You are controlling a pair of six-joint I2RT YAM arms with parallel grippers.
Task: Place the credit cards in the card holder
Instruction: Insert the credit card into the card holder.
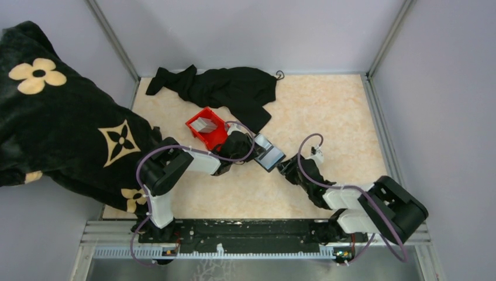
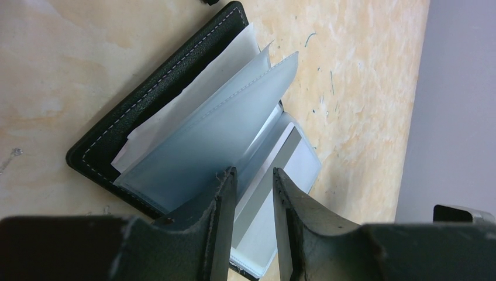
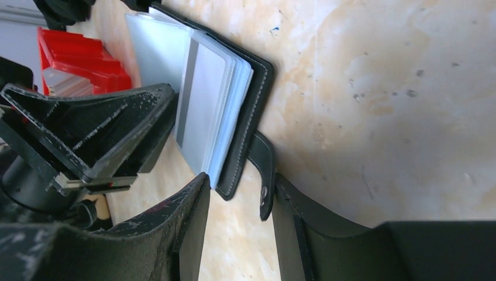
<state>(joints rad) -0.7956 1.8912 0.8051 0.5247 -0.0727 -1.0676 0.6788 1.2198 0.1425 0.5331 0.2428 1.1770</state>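
Bright, even light; soft shadow beside the right gripper (image 3: 240, 182); little blur.

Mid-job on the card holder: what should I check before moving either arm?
1. Card holder lying open: ok.
2. Striped card fully inside a sleeve: cannot tell.
3. Left gripper gripping that card: cannot tell; its jaws straddle it.
4. Right gripper clamped on the strap: not ok, jaws stand apart around it.
5. More cards waiting in the red bin: ok.
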